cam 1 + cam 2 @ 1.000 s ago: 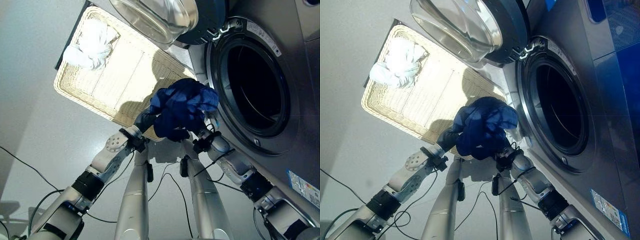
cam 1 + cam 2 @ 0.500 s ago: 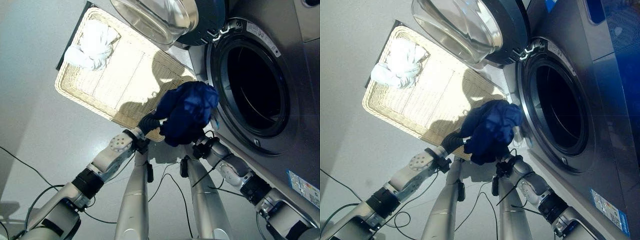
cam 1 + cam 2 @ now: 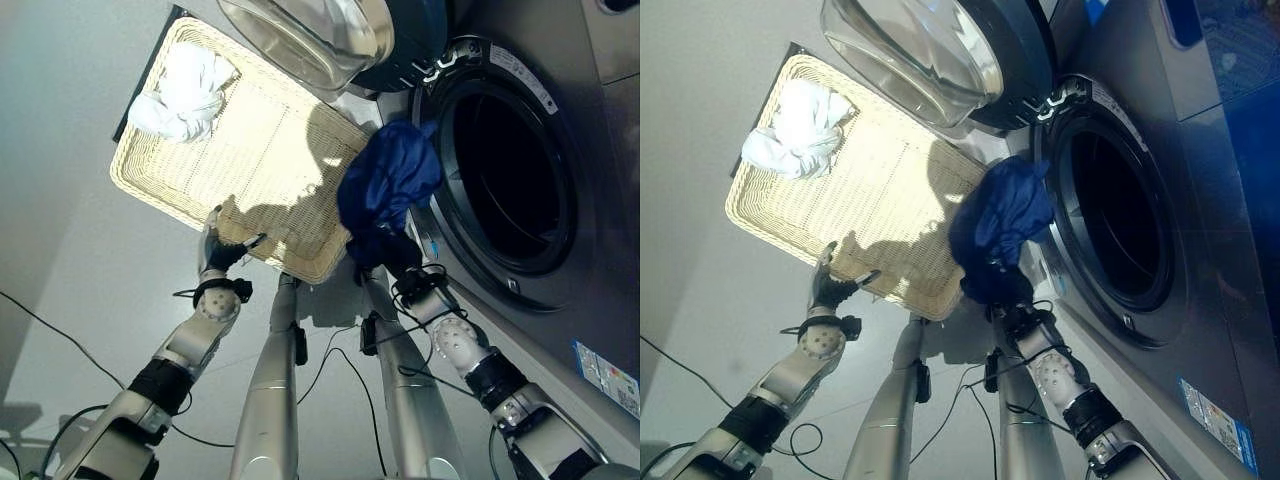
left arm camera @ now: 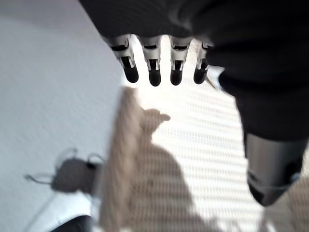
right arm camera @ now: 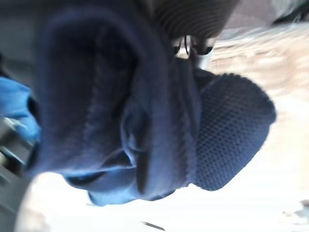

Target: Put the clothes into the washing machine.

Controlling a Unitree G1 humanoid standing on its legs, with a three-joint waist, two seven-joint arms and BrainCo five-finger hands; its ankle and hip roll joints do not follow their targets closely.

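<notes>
Blue cloth: a bundled blue garment (image 3: 388, 185) rides on the right hand (image 3: 385, 255), held up at the rim of the washing machine (image 3: 560, 150), just beside the dark drum opening (image 3: 510, 170).
Right hand: mostly under the cloth; its fingers clamp the garment.
Left hand (image 3: 218, 250): empty, fingers (image 4: 152, 72) straight and relaxed, hovering above the near edge of the wicker basket (image 3: 160, 195).
Door (image 3: 320, 35): swung wide open above the basket, its glass bowl facing out.
Still in the basket: 1 white garment (image 3: 180, 85), bunched in the far corner, well apart from both hands.
Progress: nothing visible inside the drum; the blue piece looks nearly at the opening but not yet in.
Left to do: likely push the blue garment through, then fetch the white one.
</notes>
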